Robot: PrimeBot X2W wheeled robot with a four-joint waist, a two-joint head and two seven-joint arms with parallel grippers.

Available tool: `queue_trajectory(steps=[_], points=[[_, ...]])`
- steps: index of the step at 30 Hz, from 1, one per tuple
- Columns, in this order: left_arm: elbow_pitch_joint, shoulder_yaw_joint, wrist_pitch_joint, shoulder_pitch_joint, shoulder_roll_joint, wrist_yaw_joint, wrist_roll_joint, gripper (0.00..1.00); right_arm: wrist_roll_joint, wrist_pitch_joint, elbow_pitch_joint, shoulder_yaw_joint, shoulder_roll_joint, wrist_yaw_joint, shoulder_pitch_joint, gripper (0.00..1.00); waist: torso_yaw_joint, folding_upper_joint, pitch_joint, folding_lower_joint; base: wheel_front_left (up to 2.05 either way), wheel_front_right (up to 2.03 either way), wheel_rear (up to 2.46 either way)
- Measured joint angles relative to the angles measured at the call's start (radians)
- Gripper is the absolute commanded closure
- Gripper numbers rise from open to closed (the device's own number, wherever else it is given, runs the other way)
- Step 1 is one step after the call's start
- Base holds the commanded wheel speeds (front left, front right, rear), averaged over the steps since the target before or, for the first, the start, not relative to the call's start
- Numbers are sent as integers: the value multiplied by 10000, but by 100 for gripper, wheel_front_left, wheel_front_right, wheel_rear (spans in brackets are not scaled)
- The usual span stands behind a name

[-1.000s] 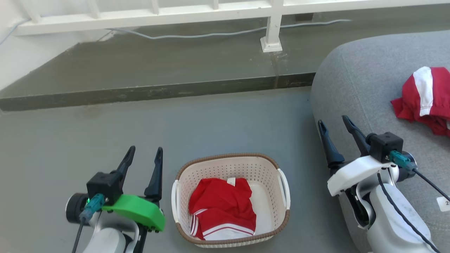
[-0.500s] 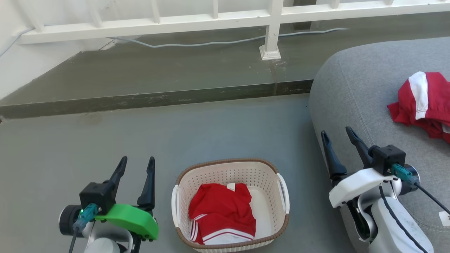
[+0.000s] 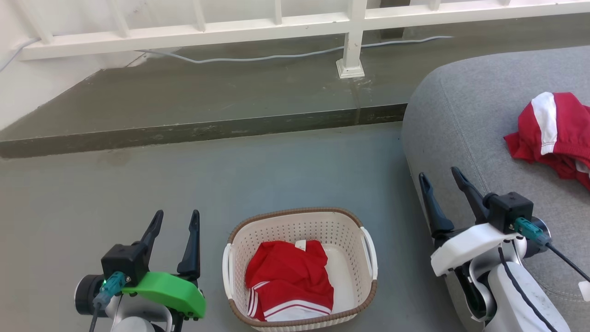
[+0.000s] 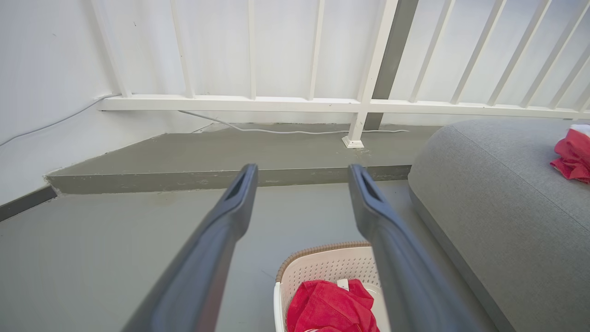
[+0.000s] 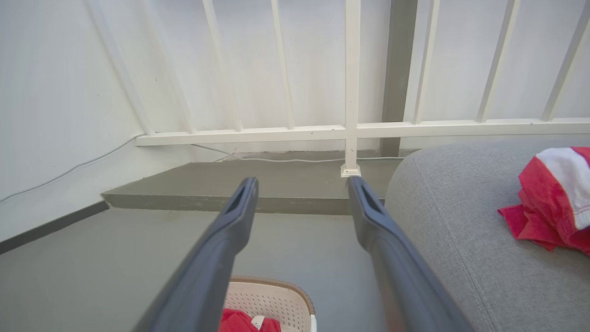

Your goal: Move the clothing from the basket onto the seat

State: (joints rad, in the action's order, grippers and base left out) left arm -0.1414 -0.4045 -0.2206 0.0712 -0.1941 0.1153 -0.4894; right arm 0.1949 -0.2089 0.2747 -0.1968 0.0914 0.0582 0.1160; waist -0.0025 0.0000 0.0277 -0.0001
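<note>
A cream perforated basket (image 3: pixel 355 226) with a brown rim stands on the grey floor, low in the head view. Inside it lies a red garment (image 3: pixel 288 279) with white stripes and a white tag. A second red garment with a white band (image 3: pixel 551 131) rests on the grey seat (image 3: pixel 470 115) at the right. My left gripper (image 3: pixel 176 217) hangs open and empty left of the basket. My right gripper (image 3: pixel 439 177) is open and empty too, right of the basket at the seat's near edge. Both wrist views show the basket (image 4: pixel 318 265) (image 5: pixel 272 297) below the spread fingers.
A raised concrete step (image 3: pixel 184 131) crosses the floor behind the basket. A white railing (image 3: pixel 230 32) with a post base (image 3: pixel 349 69) and a pale cable (image 3: pixel 258 57) stands on it. A white wall (image 3: pixel 27 87) closes the left side.
The camera has tilted, so the whole scene shifts. Both open grippers sit slightly lower in the view. The garments and basket lie as before.
</note>
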Motion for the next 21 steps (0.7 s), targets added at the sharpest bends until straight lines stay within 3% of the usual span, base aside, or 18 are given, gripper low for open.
queue_trajectory(steps=[21], points=[[255, 81, 104, -42, 136, 10, 73, 0, 90, 410, -792, 13, 19, -161, -258, 0, -58, 0, 196, 0, 0, 0, 0]])
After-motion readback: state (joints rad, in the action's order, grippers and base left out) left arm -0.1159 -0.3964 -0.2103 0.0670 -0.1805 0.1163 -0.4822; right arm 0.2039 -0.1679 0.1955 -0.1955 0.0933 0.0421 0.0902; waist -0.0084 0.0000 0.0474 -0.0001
